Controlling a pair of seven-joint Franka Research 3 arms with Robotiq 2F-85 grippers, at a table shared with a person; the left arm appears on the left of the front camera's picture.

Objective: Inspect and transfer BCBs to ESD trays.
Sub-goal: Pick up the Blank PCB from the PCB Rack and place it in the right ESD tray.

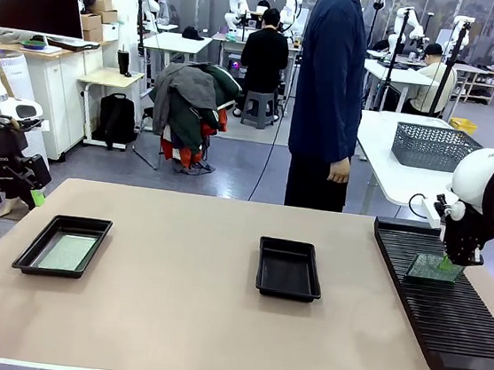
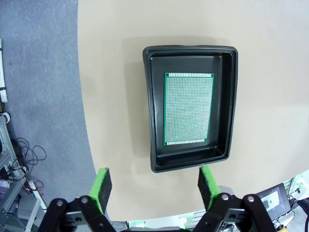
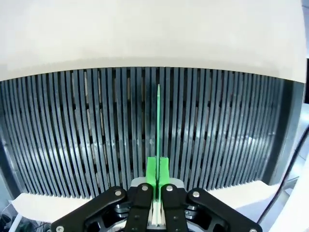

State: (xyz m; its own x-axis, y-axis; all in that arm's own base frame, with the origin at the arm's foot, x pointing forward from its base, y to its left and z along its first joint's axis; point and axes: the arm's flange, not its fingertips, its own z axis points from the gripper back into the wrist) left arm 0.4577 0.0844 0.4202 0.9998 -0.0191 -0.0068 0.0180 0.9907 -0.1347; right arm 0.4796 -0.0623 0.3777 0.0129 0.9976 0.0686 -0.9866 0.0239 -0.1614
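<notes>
On the right of the table (image 1: pixel 178 320), your right claw (image 3: pixel 157 166) is clenched on a BCB (image 3: pixel 158 116) standing on edge in the slotted rack (image 3: pixel 72 125). Your left claw (image 2: pixel 154 183) hangs released at the table's left edge, near an ESD tray (image 2: pixel 232 96) holding a second BCB (image 2: pixel 188 108) flat. Another ESD tray (image 1: pixel 287 294) lies mid-table.

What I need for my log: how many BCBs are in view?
2. One BCB lies flat in the left ESD tray; the other BCB stands on edge in the right claw at the rack. More could hide in its slots.
</notes>
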